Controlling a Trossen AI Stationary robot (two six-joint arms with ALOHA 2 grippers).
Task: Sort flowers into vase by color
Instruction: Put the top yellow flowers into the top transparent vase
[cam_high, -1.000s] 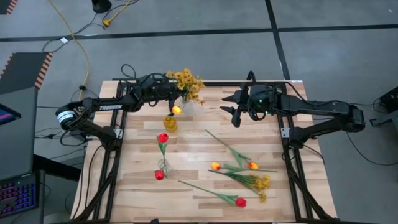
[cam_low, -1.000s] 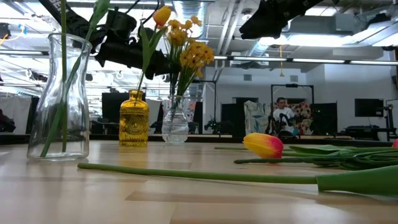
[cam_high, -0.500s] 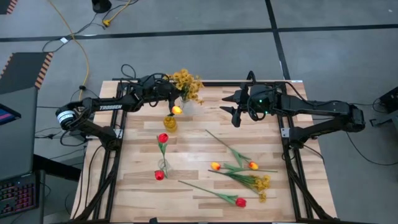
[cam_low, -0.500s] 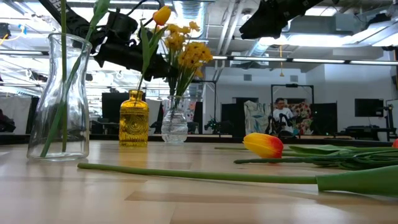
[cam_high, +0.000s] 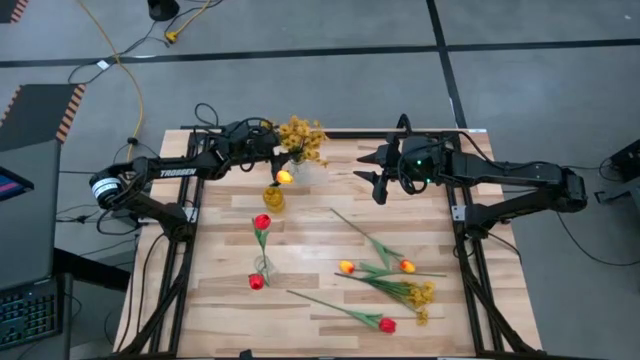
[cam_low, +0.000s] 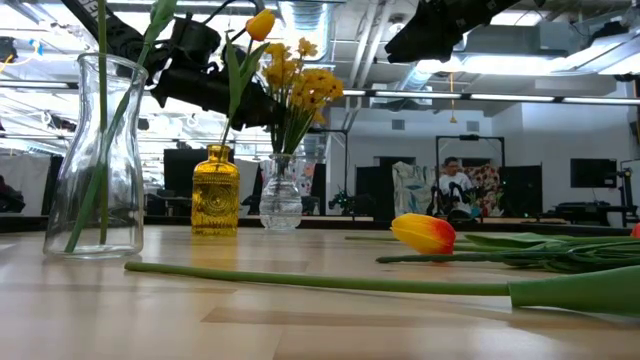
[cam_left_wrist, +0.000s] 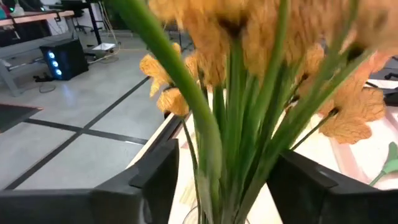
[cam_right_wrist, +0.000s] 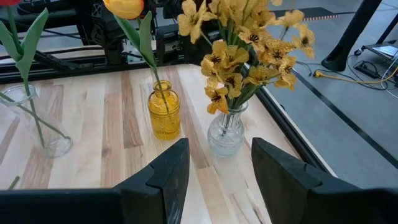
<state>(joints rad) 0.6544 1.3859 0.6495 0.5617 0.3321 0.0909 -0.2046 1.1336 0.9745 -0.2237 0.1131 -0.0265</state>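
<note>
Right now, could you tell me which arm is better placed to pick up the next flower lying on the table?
The right, probably. Its gripper hangs open and empty on the side where the loose flowers lie. The left gripper is at the spray in the clear vase, fingers open either side of the stems.

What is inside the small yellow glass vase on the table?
The yellow vase holds one yellow-orange tulip on a green stem. The tinted, patterned glass hides the lower stem, so whether there is water inside cannot be seen.

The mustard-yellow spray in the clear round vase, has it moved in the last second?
Yes, slightly. In the low view the mustard-yellow spray now stands a little more upright, its blossoms shifted toward the amber vase; the clear round vase stays put.
</note>
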